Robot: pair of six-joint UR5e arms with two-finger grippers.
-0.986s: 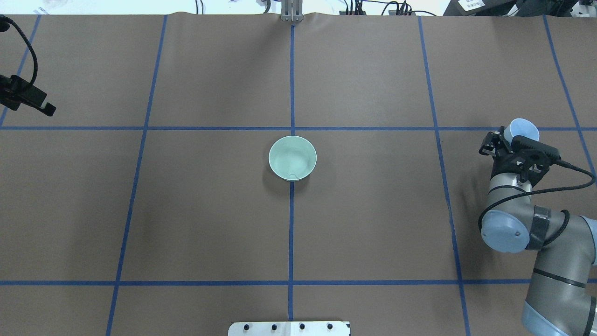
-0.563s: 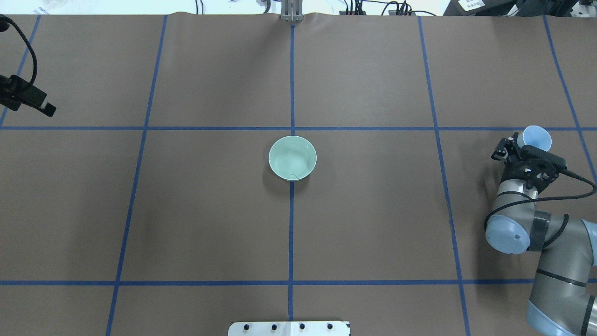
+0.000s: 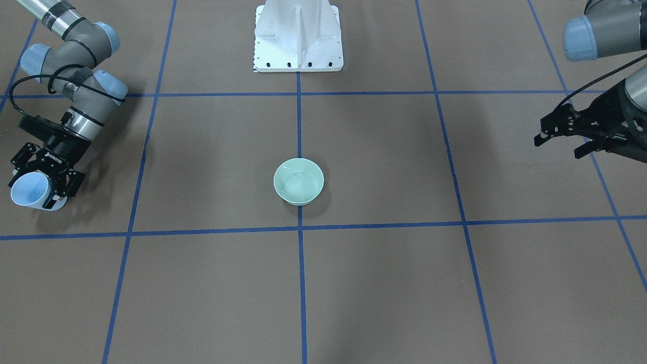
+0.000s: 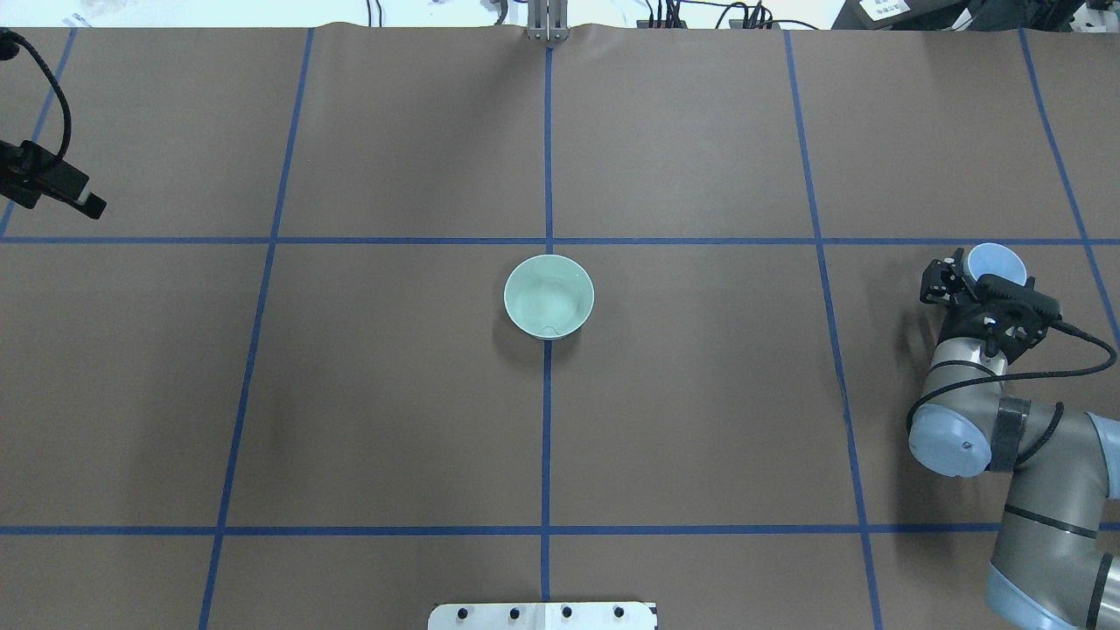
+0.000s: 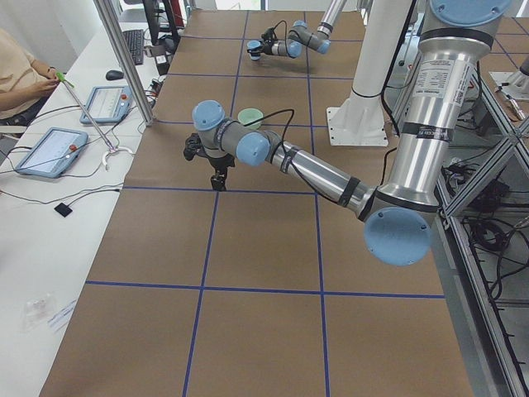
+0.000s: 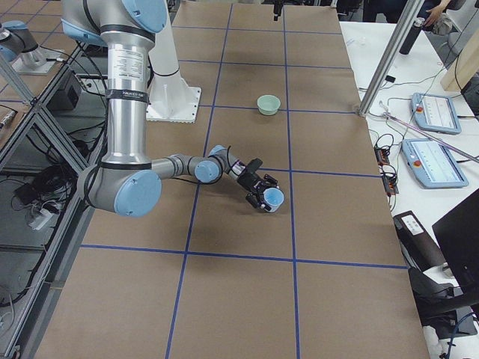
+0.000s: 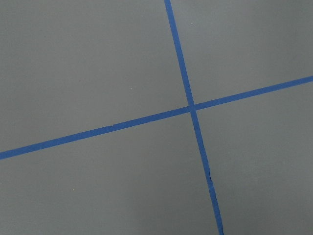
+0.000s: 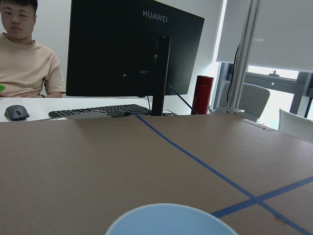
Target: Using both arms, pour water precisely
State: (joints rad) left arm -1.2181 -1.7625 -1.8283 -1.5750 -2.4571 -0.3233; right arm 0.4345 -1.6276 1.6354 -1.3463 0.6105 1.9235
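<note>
I have the right tool (image 4: 982,282) open around the blue cup (image 4: 996,260), low over the surface (image 4: 700,420), well apart from the green bowl (image 4: 549,296). I judge I have set it down and let go of it. The left tool (image 3: 561,136) hangs far off, fingers apart and empty. The front view shows the cup's open mouth; the right wrist view shows only its rim. I see faint glints of water (image 4: 547,302) in the bowl.
</note>
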